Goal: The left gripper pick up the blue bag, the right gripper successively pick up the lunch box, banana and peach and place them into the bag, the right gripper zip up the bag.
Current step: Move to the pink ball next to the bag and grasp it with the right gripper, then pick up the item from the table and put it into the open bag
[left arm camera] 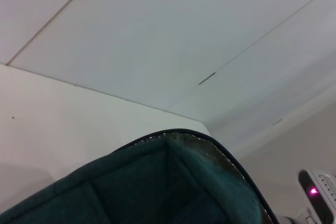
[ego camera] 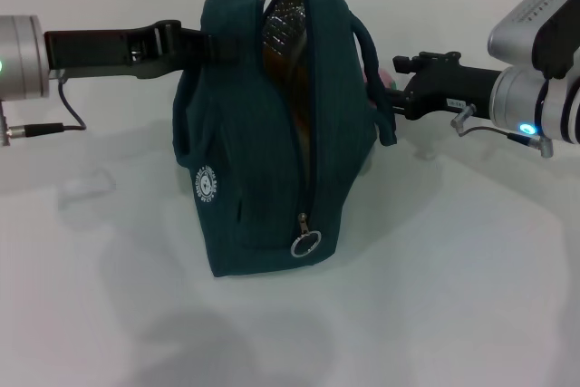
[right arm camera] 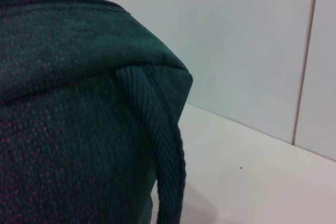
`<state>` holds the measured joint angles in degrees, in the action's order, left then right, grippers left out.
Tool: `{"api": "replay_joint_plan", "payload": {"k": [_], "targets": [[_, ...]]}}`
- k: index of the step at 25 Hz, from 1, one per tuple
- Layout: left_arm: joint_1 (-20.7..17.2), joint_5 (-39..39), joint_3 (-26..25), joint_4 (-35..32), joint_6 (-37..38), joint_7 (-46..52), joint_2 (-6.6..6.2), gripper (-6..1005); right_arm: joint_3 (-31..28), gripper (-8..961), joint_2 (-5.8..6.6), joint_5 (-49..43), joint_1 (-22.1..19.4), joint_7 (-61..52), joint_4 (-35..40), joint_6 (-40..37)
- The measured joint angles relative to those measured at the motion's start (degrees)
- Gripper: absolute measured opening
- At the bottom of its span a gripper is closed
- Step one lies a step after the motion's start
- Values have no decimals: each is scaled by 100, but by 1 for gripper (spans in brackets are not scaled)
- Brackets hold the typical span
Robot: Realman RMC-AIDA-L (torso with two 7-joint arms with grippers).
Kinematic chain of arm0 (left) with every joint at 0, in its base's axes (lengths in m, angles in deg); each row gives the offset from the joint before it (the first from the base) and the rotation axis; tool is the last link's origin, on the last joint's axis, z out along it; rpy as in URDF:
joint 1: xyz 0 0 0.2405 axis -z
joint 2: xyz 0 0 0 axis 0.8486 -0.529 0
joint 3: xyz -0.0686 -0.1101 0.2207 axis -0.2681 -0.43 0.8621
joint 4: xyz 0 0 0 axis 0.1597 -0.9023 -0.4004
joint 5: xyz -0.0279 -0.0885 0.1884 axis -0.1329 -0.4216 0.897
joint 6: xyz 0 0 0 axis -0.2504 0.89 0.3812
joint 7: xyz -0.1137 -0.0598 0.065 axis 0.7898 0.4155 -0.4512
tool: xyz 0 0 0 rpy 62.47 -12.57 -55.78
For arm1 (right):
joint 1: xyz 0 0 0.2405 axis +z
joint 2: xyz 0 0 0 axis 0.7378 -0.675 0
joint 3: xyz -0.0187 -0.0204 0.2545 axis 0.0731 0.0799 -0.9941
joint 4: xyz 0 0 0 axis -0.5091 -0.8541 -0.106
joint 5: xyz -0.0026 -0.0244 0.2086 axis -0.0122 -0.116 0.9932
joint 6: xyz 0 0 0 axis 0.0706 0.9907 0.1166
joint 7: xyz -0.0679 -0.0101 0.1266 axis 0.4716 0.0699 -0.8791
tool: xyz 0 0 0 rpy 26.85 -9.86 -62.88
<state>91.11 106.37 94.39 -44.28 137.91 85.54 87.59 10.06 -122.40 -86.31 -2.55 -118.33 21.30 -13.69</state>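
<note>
Upright, the blue bag [ego camera: 263,142] gapes unzipped, shiny lining [ego camera: 283,15] showing.

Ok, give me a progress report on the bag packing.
Not done yet: the blue bag stands upright, the left gripper at its upper side. No lunch box or banana lies on the table; whether they are inside cannot be seen. In hand: the right gripper is by the far side, something pink beside it. Left: the zip gapes, its ring pull low.
</note>
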Motion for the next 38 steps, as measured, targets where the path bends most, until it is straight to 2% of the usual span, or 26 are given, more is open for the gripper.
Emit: {"api": "replay_joint_plan", "payload": {"k": [10,20,25,28,35,38], "targets": [[0,1,0,0,-9,0,0,54,4,536,0,0,-1,-11,1,9],[-38,-2,0,0,-2,0,-10,54,4,111,-1,49,-61,-25,43,-6],[-59,-3,0,-1,14,0,-20,53,-5,58,0,74,-117,-27,122,-39],[-69,-3,0,-1,32,5,-31,53,-35,29,0,118,-344,-24,440,-42],[-141,-57,0,-27,55,9,-57,54,-109,28,25,285,-1253,-8,1759,-77],[-143,-63,0,-36,60,15,-62,54,-262,27,27,293,-1546,-10,2162,-329]]}}
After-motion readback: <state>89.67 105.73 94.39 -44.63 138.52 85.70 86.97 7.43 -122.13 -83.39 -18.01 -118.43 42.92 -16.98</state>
